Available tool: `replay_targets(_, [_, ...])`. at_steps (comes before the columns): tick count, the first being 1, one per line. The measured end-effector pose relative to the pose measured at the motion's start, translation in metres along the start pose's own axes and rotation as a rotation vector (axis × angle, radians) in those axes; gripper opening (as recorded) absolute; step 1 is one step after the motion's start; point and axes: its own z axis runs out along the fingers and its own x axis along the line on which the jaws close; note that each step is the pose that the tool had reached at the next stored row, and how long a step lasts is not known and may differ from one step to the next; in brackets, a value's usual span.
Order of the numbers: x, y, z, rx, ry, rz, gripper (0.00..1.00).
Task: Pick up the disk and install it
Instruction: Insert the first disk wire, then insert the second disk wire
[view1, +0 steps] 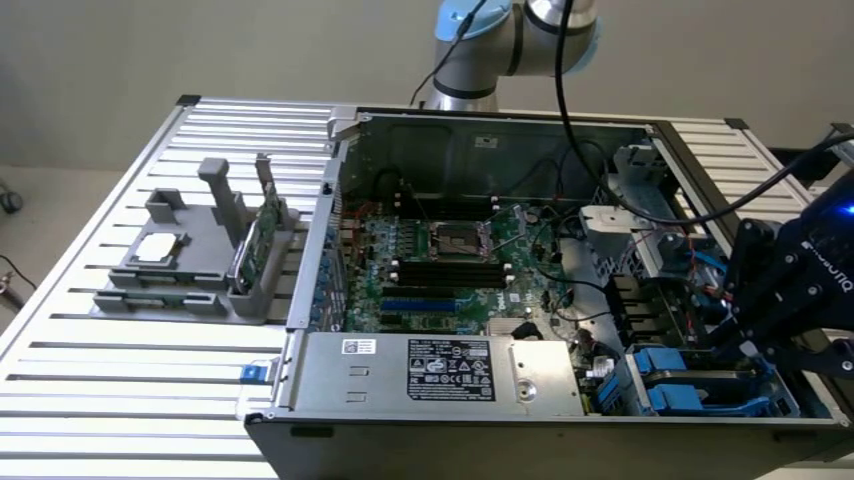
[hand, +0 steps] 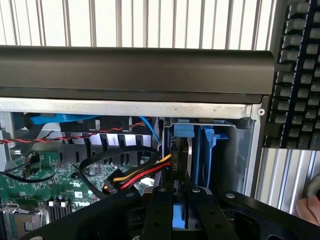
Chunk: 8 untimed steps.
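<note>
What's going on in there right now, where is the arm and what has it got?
The robot arm's gripper is down at the drive bay corner of the open computer case, at the exterior view's right. Its fingers are closed on the blue carrier of the disk, held on edge, down in the blue-railed drive bay. The disk does not look fully seated yet. A holder with other parts stands on the table beside the case.

Open PC case (view1: 350, 140) on slatted table (view1: 120, 350); gripper (view1: 781, 345) low over blue disk (view1: 694, 385) in bay.
</note>
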Motion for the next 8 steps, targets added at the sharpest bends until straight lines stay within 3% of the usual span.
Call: replay_targets(8, [0.0013, 0.0002, 0.0007, 0.0001, -0.0071, 0.001, 0.17])
